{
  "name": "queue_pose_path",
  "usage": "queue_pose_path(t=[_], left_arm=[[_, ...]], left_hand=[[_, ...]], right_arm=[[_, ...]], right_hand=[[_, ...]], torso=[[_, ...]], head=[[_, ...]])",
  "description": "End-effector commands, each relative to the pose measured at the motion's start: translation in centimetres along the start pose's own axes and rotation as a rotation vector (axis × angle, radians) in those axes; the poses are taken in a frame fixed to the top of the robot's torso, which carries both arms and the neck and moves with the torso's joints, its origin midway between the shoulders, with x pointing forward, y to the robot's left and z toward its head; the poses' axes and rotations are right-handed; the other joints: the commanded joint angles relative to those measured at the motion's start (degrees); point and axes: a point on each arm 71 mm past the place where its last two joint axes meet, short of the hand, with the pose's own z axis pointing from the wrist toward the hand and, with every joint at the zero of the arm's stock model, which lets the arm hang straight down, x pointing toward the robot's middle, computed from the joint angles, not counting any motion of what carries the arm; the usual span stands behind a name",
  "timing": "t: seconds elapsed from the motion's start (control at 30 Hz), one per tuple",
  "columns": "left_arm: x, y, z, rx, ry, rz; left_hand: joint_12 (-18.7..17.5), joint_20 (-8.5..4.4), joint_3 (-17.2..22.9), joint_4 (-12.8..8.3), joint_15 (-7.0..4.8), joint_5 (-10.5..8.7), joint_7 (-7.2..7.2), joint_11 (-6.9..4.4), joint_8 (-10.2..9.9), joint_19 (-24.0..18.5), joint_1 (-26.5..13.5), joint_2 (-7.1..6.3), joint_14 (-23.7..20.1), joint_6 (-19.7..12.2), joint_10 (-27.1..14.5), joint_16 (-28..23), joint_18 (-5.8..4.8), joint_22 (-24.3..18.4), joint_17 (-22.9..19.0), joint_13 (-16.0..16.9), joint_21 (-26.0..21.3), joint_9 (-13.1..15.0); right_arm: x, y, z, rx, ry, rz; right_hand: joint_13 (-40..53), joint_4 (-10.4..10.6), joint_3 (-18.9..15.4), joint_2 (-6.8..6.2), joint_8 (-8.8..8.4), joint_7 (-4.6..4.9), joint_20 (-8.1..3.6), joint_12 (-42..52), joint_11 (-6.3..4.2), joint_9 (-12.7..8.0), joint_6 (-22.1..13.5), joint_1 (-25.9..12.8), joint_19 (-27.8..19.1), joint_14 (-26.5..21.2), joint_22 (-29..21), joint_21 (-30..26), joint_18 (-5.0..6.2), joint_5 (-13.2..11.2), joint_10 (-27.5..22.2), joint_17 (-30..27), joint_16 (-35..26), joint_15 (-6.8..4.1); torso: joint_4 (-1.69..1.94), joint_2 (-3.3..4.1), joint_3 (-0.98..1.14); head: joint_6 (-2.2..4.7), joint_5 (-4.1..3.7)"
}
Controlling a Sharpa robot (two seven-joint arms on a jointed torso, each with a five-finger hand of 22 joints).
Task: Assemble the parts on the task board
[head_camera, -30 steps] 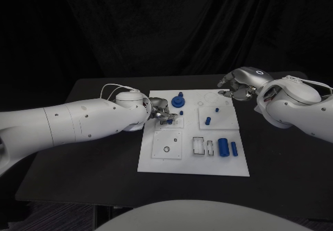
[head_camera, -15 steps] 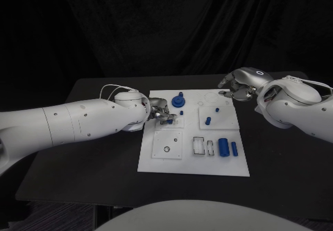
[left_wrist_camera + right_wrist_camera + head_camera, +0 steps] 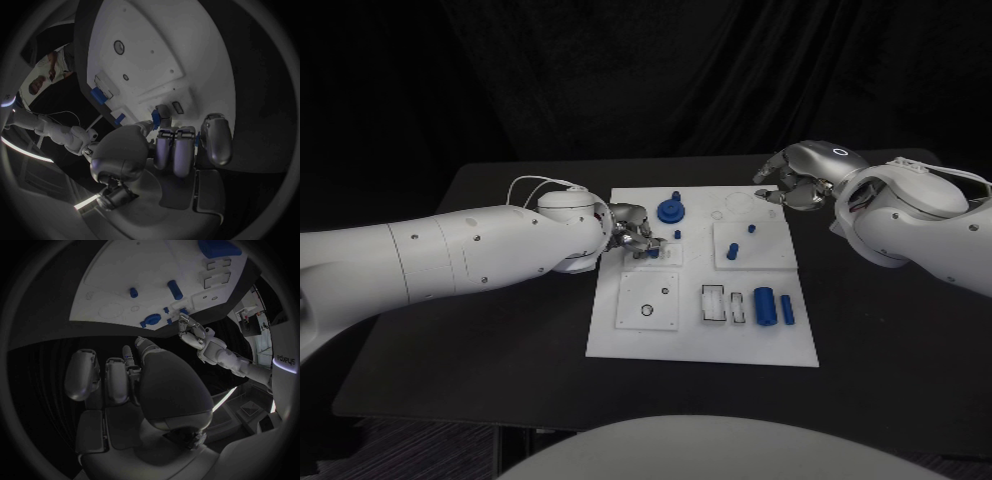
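Nearest the robot, the white task board lies lengthwise on the black table. On its near part a small square plate with a round hole sits on the left. Beside it to the right stand two pale slotted holders, then a thick blue cylinder and a thinner blue pin, the two lying side by side.

Farther in, the left hand rests over the board's left edge with its fingers curled down onto a small blue part. In the left wrist view the fingertips press close around a blue piece at a raised white block, so the hand appears to pinch it. To the right, a second square plate carries two short blue pegs, standing apart from each other.

Farther still, a blue round gear-like part sits near the board's far left, with an upright blue peg just behind it.

At the far right corner the right hand hovers by the board's edge, its fingers curled in. The right wrist view shows the fingers drawn together with nothing between them, above the dark table.
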Motion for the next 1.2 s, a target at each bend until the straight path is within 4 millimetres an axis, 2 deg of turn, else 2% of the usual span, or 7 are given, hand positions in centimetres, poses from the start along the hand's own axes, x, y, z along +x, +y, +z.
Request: queue_pose_path(t=[0.03,0.4,0.7,0.87,0.93,0.97,1.2], left_arm=[[0.65,0.04,0.01,0.002,0.036,-0.003],[0.78,0.17,-0.15,-0.003,0.044,-0.002],[0.87,0.10,-0.23,-0.001,0.046,-0.002],[0.87,0.07,-0.21,0.002,0.043,-0.003],[0.85,0.05,-0.20,0.004,0.039,-0.005],[0.84,0.05,-0.20,0.004,0.037,-0.005],[0.75,0.04,-0.15,0.011,0.022,-0.011]], left_hand=[[0.2,0.22,0.7,-0.3,0.09,0.86,-0.04,0.14,-0.2,0.0,1.0,-0.21,6.0,0.2,6.1,0.2,-0.29,0.1,15.1,15.1,-0.3,1.1],[0.2,0.15,2.0,-1.2,0.02,2.90,-0.11,0.06,-0.3,0.1,2.3,-1.07,6.0,0.2,6.1,0.2,-0.29,0.3,15.1,15.1,-0.4,1.2],[0.2,0.13,2.3,-1.5,0.01,3.15,-0.11,0.05,-0.3,0.0,2.5,-1.27,6.0,0.1,6.1,0.2,-0.28,0.3,15.1,15.1,-0.4,1.2],[0.2,0.15,2.2,-1.2,0.06,1.59,0.06,0.15,-0.6,0.0,2.2,-1.92,6.0,0.0,6.1,0.2,-0.27,0.3,15.1,15.1,-0.5,1.1],[0.2,0.19,2.0,-0.7,0.12,-0.17,0.16,0.23,-0.9,0.0,1.7,-2.07,6.0,-0.1,6.1,0.2,-0.29,0.4,15.1,15.1,-0.6,0.9],[0.2,0.26,1.3,0.3,0.22,-2.97,0.29,0.35,-1.4,0.1,0.9,-2.25,6.0,-0.1,6.1,0.2,-0.29,0.5,15.1,15.1,-0.6,0.6],[0.2,0.62,-2.3,1.5,0.61,-7.80,0.90,0.85,-4.5,0.2,-3.1,-2.07,6.0,-0.3,6.1,0.2,-0.30,0.8,15.1,15.1,-0.8,-1.8]], right_arm=[[0.15,-0.13,-0.05,0.019,0.010,-0.003],[0.19,-0.18,-0.05,0.023,0.014,-0.003],[0.23,-0.19,-0.04,0.025,0.017,-0.004],[0.27,-0.18,-0.04,0.025,0.019,-0.004],[0.28,-0.19,-0.04,0.026,0.020,-0.004],[0.28,-0.19,-0.04,0.026,0.020,-0.004],[0.31,-0.21,-0.04,0.027,0.023,-0.004]], right_hand=[[6.6,0.0,0.5,0.31,-0.29,0.02,0.01,-0.3,0.24,-0.1,0.4,0.7,-0.6,1.8,9.0,-0.4,0.39,0.6,-0.2,-0.1,-0.2,0.36],[6.4,-0.2,0.8,0.32,-0.39,0.05,0.01,-0.4,0.26,-0.2,0.5,0.8,-0.6,1.7,8.9,-0.7,0.45,1.2,-0.3,-0.3,-0.4,0.37],[6.4,-0.3,0.9,0.32,-0.42,0.06,0.01,-0.4,0.27,-0.2,0.5,0.9,-0.7,1.7,8.9,-0.8,0.46,1.4,-0.3,-0.3,-0.5,0.37],[6.3,-0.3,1.0,0.31,-0.44,0.08,0.01,-0.5,0.28,-0.3,0.5,0.9,-0.7,1.7,8.9,-0.9,0.48,1.5,-0.4,-0.4,-0.6,0.38],[6.3,-0.3,1.0,0.31,-0.45,0.09,0.01,-0.5,0.28,-0.3,0.5,0.9,-0.7,1.7,8.9,-1.0,0.50,1.5,-0.4,-0.5,-0.7,0.38],[6.3,-0.3,1.0,0.31,-0.45,0.09,0.01,-0.5,0.28,-0.3,0.5,0.9,-0.7,1.7,8.9,-1.0,0.50,1.5,-0.4,-0.5,-0.7,0.38],[6.3,-0.3,1.0,0.31,-0.45,0.09,0.01,-0.5,0.28,-0.3,0.5,0.9,-0.7,1.7,8.9,-1.0,0.50,1.5,-0.4,-0.5,-0.7,0.38]], torso=[[-0.05,-0.03,-0.03],[-0.05,-0.06,0.06],[-0.04,-0.06,0.04],[-0.02,-0.04,0.03],[0.01,-0.04,0.02],[0.02,-0.04,0.02],[0.01,0.00,0.02]], head=[[-0.01,0.01],[-0.01,0.04],[-0.01,0.15],[-0.01,0.13],[-0.01,0.13],[-0.01,0.12],[-0.01,0.15]])
